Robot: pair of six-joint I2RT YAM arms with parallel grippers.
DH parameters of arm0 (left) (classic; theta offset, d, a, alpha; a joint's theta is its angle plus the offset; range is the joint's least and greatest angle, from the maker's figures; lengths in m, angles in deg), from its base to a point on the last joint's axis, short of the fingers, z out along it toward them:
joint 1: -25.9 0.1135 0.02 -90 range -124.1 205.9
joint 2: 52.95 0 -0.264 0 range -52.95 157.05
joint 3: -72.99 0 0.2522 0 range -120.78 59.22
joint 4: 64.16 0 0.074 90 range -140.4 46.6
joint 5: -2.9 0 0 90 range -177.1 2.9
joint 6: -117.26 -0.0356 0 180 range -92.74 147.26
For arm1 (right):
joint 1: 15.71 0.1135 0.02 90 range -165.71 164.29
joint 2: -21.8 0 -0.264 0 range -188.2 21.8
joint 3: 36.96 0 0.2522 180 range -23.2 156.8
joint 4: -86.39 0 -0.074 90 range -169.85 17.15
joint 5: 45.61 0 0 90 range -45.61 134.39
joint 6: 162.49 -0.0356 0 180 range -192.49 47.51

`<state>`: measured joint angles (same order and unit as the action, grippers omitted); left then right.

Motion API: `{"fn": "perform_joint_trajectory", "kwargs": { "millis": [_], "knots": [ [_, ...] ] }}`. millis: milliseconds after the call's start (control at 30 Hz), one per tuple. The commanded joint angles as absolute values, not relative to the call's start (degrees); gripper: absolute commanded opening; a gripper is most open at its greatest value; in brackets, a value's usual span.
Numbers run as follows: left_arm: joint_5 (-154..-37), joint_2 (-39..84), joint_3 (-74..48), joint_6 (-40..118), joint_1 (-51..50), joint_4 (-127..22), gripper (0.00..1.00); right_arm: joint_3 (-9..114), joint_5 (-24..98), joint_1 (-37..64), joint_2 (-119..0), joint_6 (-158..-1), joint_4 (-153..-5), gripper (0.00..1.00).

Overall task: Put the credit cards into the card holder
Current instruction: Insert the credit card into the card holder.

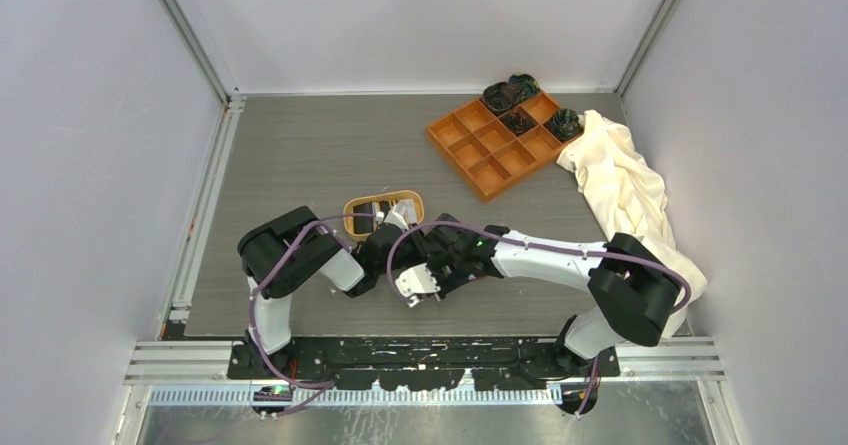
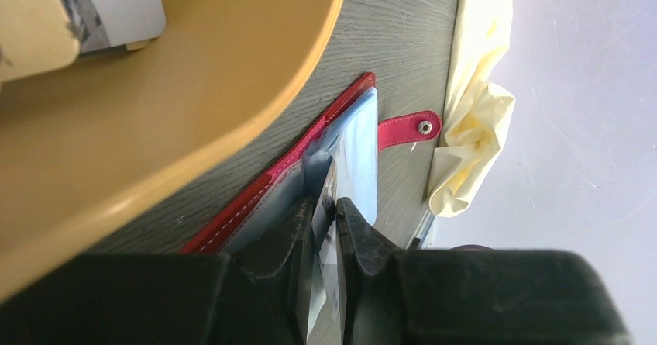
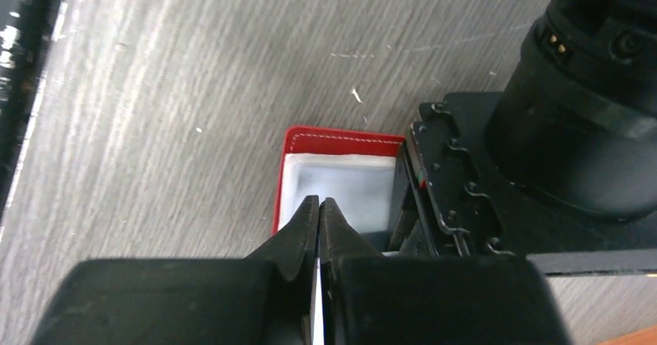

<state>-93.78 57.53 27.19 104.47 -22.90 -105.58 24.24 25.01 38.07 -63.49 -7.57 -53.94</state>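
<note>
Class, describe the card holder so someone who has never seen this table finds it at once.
On the grey table, find the oval tan dish. Beside it lies the card holder, open. Unlike the dish or the orange tray, it is a red stitched wallet with blue lining and a snap tab.

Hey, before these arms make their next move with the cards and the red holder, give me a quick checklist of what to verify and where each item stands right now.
1. Card holder open on the table, pockets showing: ok.
2. Left pincer slightly open around a thin flat piece at the holder's pockets: ok. Whether it is a card or a pocket sleeve: cannot tell.
3. Right pincer shut at the holder. Whether it holds a card: cannot tell.
4. Snap tab lying flat, off to the side of the pockets: ok.
5. All cards out of the tan dish: not ok, at least one card lies there.
</note>
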Motion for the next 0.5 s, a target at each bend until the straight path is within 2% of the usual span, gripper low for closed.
{"fn": "perform_joint_trajectory", "kwargs": {
  "millis": [0,467],
  "knots": [
    [-93.8,59.9,28.0,102.6,-22.5,-103.0,0.18,23.8,30.5,38.2,-63.5,-7.9,-59.7,0.05],
    [-95.3,60.6,27.3,102.4,-22.4,-103.0,0.20,24.5,37.2,38.3,-67.6,-5.6,-58.6,0.07]
  ]
}}
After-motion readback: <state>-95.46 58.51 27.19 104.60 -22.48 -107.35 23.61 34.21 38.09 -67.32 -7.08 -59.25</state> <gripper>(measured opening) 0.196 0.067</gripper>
